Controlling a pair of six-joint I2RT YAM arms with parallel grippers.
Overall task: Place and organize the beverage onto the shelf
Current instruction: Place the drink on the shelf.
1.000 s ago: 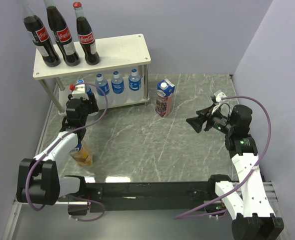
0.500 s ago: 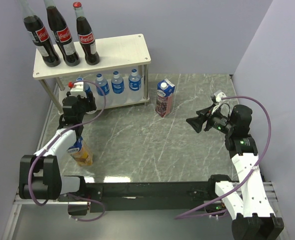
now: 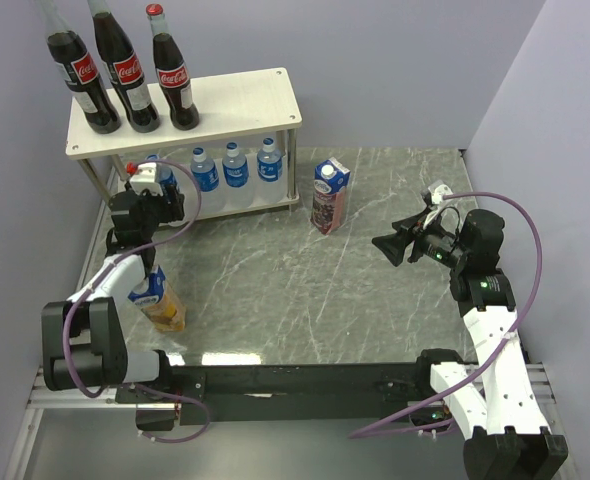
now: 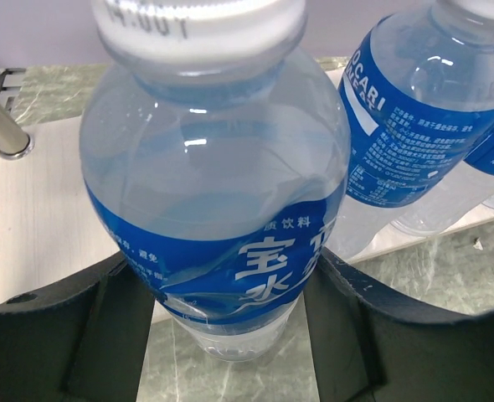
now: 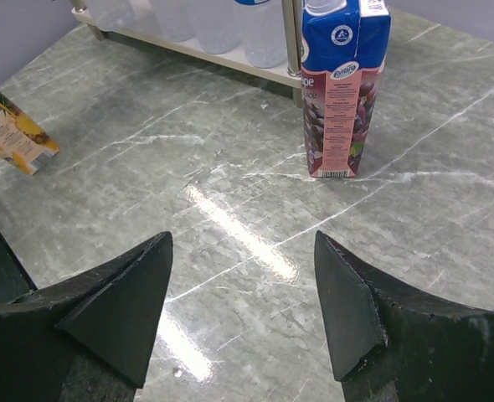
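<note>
L hand (image 4: 226,314) is abt half open, clamped on an upright water bottle (image 4: 213,184) w/ blue label. Just behind it is the shelf (image 4: 38,209), lower board, w/ another bottle (image 4: 414,126) standing behind-right. R hand (image 5: 243,293) is spread wide, nothing in it, above the table (image 5: 230,167); purple carton (image 5: 339,92) upright ahead-right, yellow carton (image 5: 12,126) upright, far ahead-left.

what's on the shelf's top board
Three cola bottles stand at the left end of the top board. It covers the back of the lower tier behind the water bottles.
</note>
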